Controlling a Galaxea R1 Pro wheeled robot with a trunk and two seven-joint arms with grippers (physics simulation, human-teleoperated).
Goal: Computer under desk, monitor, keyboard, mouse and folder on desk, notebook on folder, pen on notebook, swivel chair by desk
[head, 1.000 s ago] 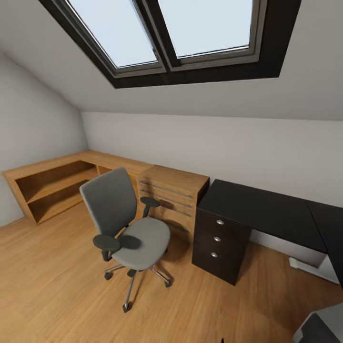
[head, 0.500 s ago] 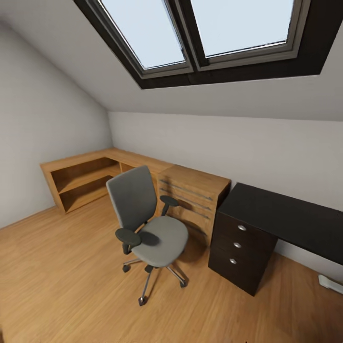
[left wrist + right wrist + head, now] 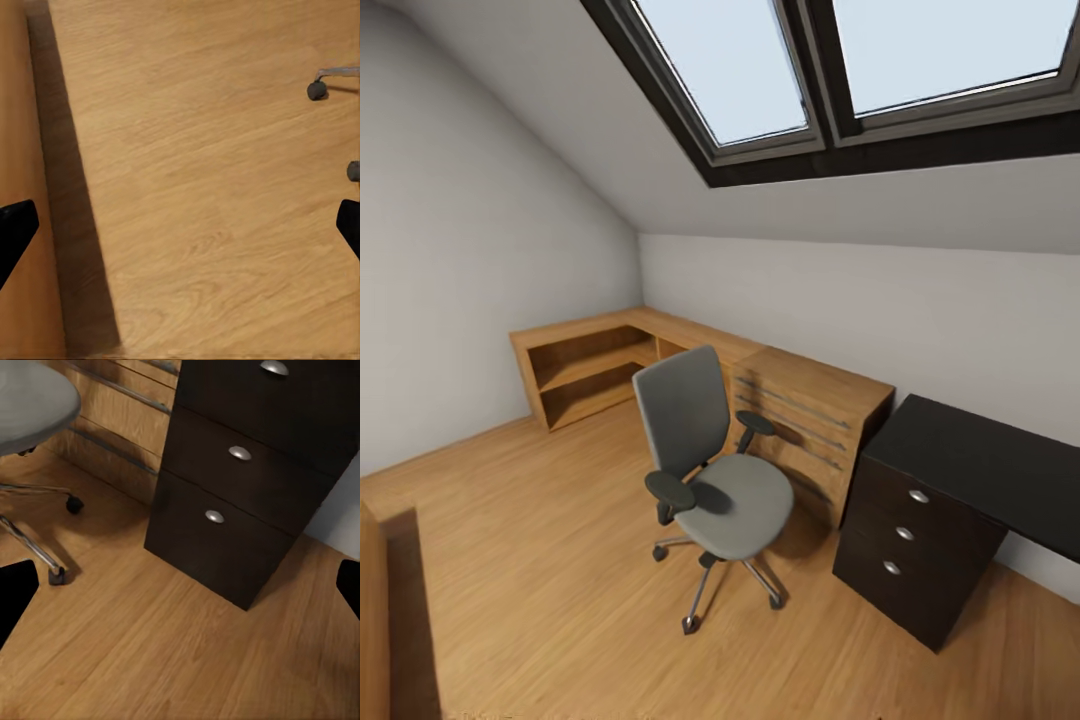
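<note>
Beside the desk (image 3: pixel 980 455) stood the swivel chair (image 3: pixel 715 470) — its seat bare, no folder visible. The left gripper (image 3: pixel 180 225) and right gripper (image 3: pixel 180 585) hung wide open, holding nothing — probably because the robot was travelling.

No legible text, labels, brand marks, numbers or signs in any view. Checked surfaces: swivel chair (image 3: pixel 710 470) upholstery and armrests, black drawer fronts (image 3: pixel 240 472) with plain silver pulls, wooden drawer unit (image 3: pixel 810 420), wooden floor (image 3: pixel 202 187), walls, skylight frame (image 3: pixel 810 130). All are unmarked.
</note>
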